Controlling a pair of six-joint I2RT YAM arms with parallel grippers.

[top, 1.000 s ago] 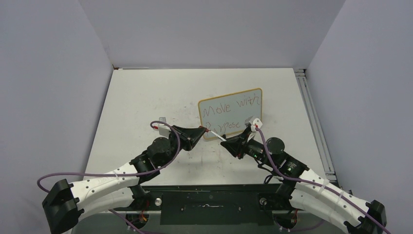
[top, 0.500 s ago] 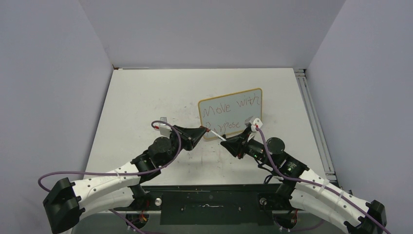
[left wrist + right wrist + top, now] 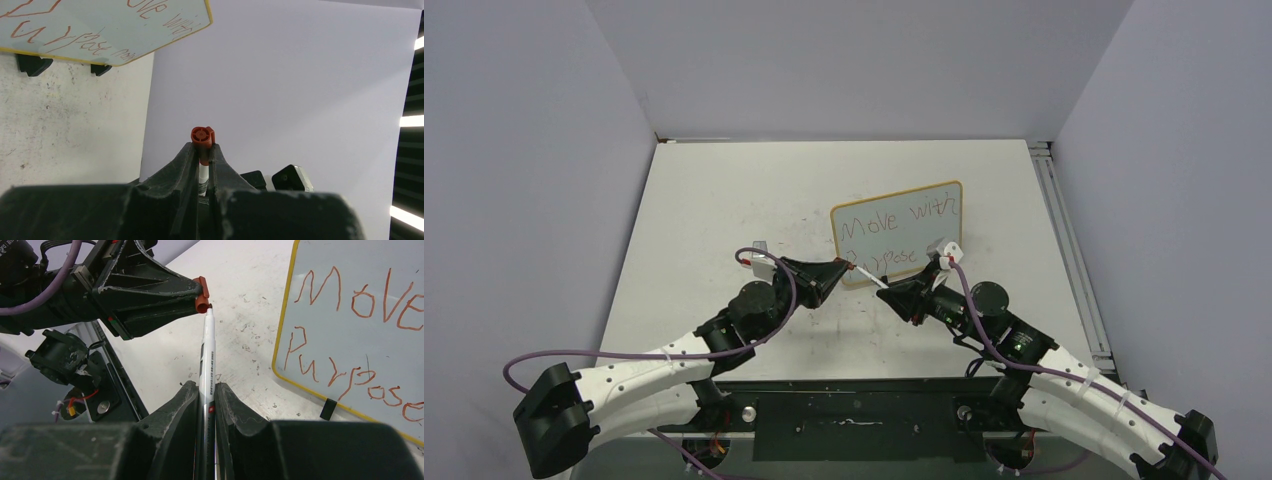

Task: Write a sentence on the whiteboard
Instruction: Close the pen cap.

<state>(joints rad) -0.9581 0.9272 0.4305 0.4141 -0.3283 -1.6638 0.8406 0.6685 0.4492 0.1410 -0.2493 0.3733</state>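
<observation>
Whiteboard (image 3: 350, 335) stands on black feet, centre-right of top view, on the speckled desk (image 3: 724, 200). It's glossy and yellow-framed, probably light and tippy, so I'd grip the frame. Sentence (image 3: 892, 214) looks done. Right tool (image 3: 205, 390) clamps the slim, slick white marker (image 3: 207, 355) mid-barrel; left tool (image 3: 202, 150) pinches its red cap (image 3: 202, 136).

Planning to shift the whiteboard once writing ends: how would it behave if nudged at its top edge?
Probably tippy: the whiteboard stands on only two small black feet along its lower edge. It looks thin and stiff, so likely light, skidding on the table rather than bending. Its glossy face may be slippery.
</observation>
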